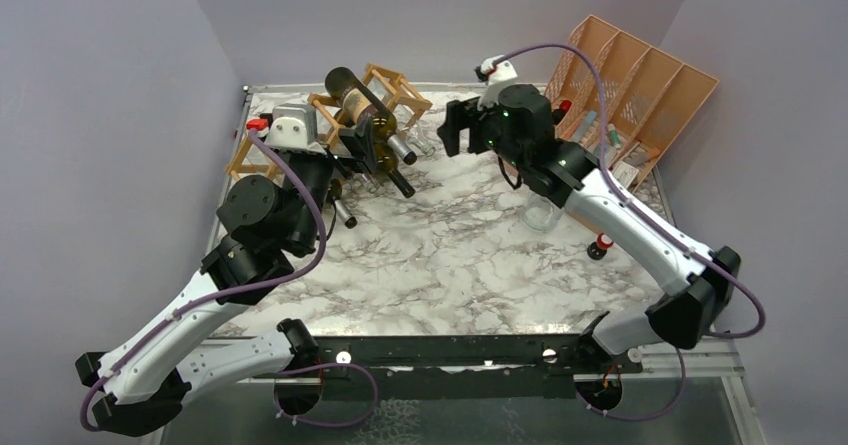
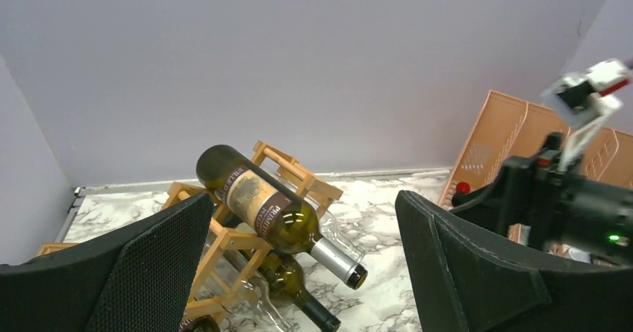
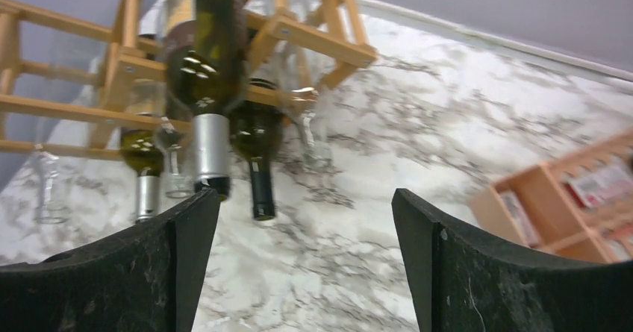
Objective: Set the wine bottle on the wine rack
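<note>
Wine bottle [image 1: 365, 113] with a tan label lies on its side across the top of the wine rack [image 1: 400, 83]. It is cradled between the upper wooden sticks, and its silver-foiled neck points out over the front of the rack toward the arms. Neither gripper touches it.

In the cells below rest more bottles. One is a dark bottle [image 3: 257, 149] with a black capsule, and beside it sits a green bottle [image 3: 143, 160] with a silver neck. Several clear glass bottles [image 3: 307, 127] also lie there, their necks sticking out the same way. The rack stands at the far left of the marbled table [image 1: 450, 265].

The left gripper [image 2: 304, 198] hangs in front of the rack with its jaws spread wide and nothing between them. The labelled bottle shows through the gap but lies well beyond the fingers. The right gripper [image 3: 306, 198] faces the rack from the other side, its jaws likewise wide apart and holding nothing.

At the far right corner a peach slotted organizer [image 1: 650, 75] leans back against the wall. Its compartments hold a few small items, one with a red cap [image 1: 565, 106]; what they are cannot be made out. A small red-capped bottle [image 1: 599, 246] stands on the table just in front of the right arm.
</note>
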You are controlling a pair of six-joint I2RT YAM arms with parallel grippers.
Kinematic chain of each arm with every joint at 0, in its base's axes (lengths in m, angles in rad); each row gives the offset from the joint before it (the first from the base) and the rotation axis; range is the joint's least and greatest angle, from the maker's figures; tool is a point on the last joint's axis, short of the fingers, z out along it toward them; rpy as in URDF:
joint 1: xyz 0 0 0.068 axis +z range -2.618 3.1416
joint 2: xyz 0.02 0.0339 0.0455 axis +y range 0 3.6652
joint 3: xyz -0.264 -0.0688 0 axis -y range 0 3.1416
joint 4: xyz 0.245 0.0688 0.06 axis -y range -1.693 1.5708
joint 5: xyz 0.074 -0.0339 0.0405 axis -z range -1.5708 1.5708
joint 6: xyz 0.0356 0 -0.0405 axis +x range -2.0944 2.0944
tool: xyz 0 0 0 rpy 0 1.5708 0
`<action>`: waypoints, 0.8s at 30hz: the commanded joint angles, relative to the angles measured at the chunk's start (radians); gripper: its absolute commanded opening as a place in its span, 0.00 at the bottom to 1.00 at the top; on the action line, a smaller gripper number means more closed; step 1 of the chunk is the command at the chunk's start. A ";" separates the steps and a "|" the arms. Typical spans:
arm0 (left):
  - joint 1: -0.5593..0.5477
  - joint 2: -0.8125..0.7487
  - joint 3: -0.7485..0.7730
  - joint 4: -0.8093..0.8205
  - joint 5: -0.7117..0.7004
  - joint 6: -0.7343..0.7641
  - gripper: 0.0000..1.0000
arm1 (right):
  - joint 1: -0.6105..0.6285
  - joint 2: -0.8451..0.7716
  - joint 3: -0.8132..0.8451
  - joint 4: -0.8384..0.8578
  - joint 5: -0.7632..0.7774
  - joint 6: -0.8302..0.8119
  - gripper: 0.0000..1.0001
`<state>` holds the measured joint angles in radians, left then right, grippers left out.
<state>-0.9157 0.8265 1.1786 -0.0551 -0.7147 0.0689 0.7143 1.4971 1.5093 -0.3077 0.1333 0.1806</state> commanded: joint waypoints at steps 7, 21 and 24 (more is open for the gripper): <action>0.003 0.033 -0.048 -0.070 0.235 -0.020 0.99 | -0.088 -0.207 -0.126 -0.171 0.480 -0.080 0.92; 0.003 -0.004 -0.203 -0.122 0.388 -0.076 0.99 | -0.310 -0.332 -0.353 -0.240 0.392 0.029 0.90; 0.003 -0.007 -0.217 -0.111 0.398 -0.080 0.99 | -0.325 -0.327 -0.392 -0.232 0.325 0.045 0.81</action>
<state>-0.9157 0.8429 0.9764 -0.1860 -0.3775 0.0078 0.4076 1.1816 1.1564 -0.5247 0.5327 0.1806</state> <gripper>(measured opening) 0.988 0.863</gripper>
